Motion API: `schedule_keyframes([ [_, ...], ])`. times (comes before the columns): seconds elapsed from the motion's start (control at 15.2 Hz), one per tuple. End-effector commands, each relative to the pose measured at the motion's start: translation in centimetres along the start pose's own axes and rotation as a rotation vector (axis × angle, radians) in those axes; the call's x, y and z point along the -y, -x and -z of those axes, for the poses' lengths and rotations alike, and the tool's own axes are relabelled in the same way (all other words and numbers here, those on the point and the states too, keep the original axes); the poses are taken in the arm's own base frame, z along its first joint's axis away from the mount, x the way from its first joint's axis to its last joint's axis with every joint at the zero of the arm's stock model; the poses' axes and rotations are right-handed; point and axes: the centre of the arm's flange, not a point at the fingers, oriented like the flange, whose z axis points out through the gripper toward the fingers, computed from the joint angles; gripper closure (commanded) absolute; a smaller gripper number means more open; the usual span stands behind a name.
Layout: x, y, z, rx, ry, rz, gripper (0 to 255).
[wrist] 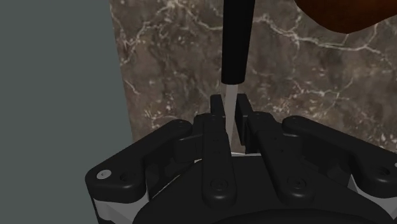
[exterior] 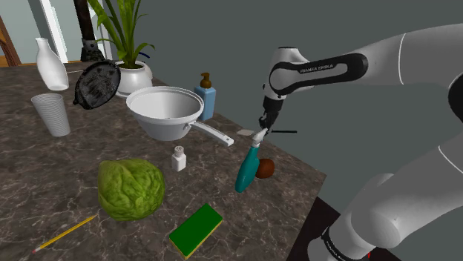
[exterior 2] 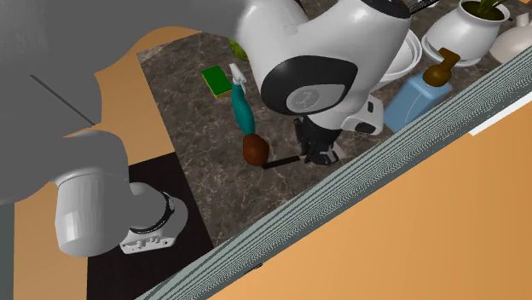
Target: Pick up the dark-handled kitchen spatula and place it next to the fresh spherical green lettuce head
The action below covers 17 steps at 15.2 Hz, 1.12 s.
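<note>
My black gripper (exterior: 265, 123) hangs near the marble counter's far edge, shut on the spatula. In the wrist view the fingers (wrist: 217, 109) clasp the thin pale shaft, and the black handle (wrist: 233, 44) runs straight away from the gripper (wrist: 230, 105). The shoulder view shows the dark handle (exterior: 285, 132) sticking out level, past the counter's edge and above it. In the second exterior view the handle (exterior 2: 281, 160) points from the gripper (exterior 2: 317, 156) toward a brown round thing. The green lettuce head (exterior: 131, 188) sits on the counter well off toward the shoulder view's lower left.
A teal spray bottle (exterior: 247, 169) and the brown round thing (exterior: 265, 168) stand just below the gripper. A green sponge (exterior: 196, 230), small white shaker (exterior: 179, 158), white pan (exterior: 165, 111), blue soap dispenser (exterior: 205, 98), ribbed cup (exterior: 52, 114) and pencil (exterior: 67, 231) share the counter.
</note>
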Motion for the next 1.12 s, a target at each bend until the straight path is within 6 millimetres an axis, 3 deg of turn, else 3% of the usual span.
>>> schedule_keyframes([
  [0.0, 0.0, 0.0, 1.0, 0.0, 0.0, 0.0, 255],
  [1.06, 0.0, 0.6, 9.5, 0.0, 0.0, 0.0, 255],
])
